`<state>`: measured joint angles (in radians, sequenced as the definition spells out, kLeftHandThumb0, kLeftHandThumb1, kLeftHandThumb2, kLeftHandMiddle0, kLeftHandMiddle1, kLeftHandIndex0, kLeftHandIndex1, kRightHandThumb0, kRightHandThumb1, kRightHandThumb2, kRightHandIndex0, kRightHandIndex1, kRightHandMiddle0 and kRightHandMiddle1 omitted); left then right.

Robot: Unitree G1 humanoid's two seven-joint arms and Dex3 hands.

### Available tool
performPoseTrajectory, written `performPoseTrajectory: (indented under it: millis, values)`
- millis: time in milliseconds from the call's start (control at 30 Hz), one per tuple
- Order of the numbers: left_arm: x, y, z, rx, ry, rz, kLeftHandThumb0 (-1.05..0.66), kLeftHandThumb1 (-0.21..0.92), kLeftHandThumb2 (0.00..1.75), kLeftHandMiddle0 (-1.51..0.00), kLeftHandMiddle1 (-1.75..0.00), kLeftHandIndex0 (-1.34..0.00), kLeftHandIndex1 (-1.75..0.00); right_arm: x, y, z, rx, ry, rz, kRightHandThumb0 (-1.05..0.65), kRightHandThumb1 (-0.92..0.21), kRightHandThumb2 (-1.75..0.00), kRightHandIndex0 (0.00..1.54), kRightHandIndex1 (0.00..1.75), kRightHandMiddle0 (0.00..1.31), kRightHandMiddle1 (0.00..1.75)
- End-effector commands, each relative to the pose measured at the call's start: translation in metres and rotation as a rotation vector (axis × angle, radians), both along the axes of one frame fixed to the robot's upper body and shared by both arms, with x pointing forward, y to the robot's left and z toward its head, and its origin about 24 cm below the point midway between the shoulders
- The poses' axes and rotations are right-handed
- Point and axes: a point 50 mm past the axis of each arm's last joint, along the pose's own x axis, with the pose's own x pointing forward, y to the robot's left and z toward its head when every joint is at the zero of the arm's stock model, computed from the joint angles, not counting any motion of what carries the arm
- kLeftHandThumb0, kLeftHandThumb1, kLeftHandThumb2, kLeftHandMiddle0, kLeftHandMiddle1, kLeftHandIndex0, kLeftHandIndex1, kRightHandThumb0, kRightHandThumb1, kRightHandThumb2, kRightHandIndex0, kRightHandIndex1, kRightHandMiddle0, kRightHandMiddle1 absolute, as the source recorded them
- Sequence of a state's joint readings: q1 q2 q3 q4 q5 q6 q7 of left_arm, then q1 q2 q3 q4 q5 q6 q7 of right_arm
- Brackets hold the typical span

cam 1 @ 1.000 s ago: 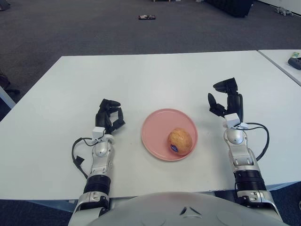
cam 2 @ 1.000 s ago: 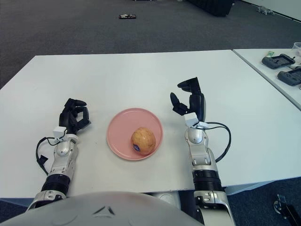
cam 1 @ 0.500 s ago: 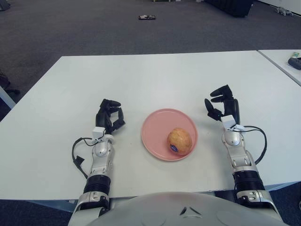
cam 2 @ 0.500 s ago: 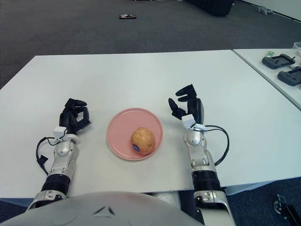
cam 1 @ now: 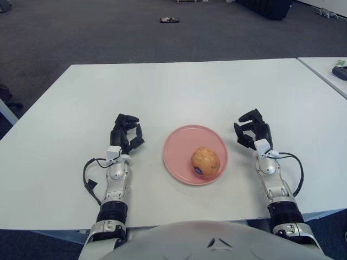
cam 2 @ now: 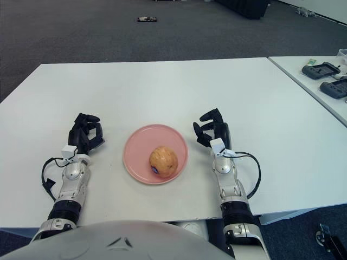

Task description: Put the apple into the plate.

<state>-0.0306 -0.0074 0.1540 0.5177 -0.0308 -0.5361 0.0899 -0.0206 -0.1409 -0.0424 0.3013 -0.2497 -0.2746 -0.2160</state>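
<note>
A yellow-orange apple point(cam 1: 205, 161) with a small sticker lies inside the pink plate point(cam 1: 181, 142), toward its right side. My right hand point(cam 1: 249, 128) hovers low just to the right of the plate, fingers loosely curled and holding nothing, apart from the apple. My left hand point(cam 1: 127, 132) shows to the left of the plate, its fingers curled with nothing in them.
The white table point(cam 1: 179, 86) carries the plate and both arms. A second white table point(cam 2: 325, 70) at the far right bears dark devices point(cam 2: 320, 69). A small dark object point(cam 1: 169, 20) lies on the grey carpet beyond.
My right hand has dropped lower and drawn back toward me beside the plate, its fingers curling in. The apple rolled slightly left on the plate. The left hand has not moved.
</note>
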Motion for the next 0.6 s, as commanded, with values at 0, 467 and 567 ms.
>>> performPoseTrajectory:
  millis: [0,467,567]
  values:
    - [-0.017,-0.001,-0.021,-0.003,0.098,0.005,-0.42,0.49,1.12,-0.82,-1.75,-0.48,-1.75,0.0,-0.003,-0.005,0.033,0.029,-0.005,-0.37,-0.75,-0.77,0.55,1.31,0.29,1.75]
    - [-0.017,-0.002,-0.021,-0.019,0.094,0.002,-0.43,0.48,1.12,-0.81,-1.75,-0.48,-1.75,-0.004,-0.006,-0.023,0.183,0.155,-0.04,-0.37,-0.7,-0.83,0.53,1.33,0.32,1.75]
    - [-0.017,-0.001,-0.021,-0.016,0.093,0.002,-0.43,0.48,1.12,-0.82,-1.75,-0.48,-1.75,-0.006,-0.006,-0.026,0.211,0.164,-0.041,-0.37,-0.7,-0.83,0.52,1.33,0.32,1.75]
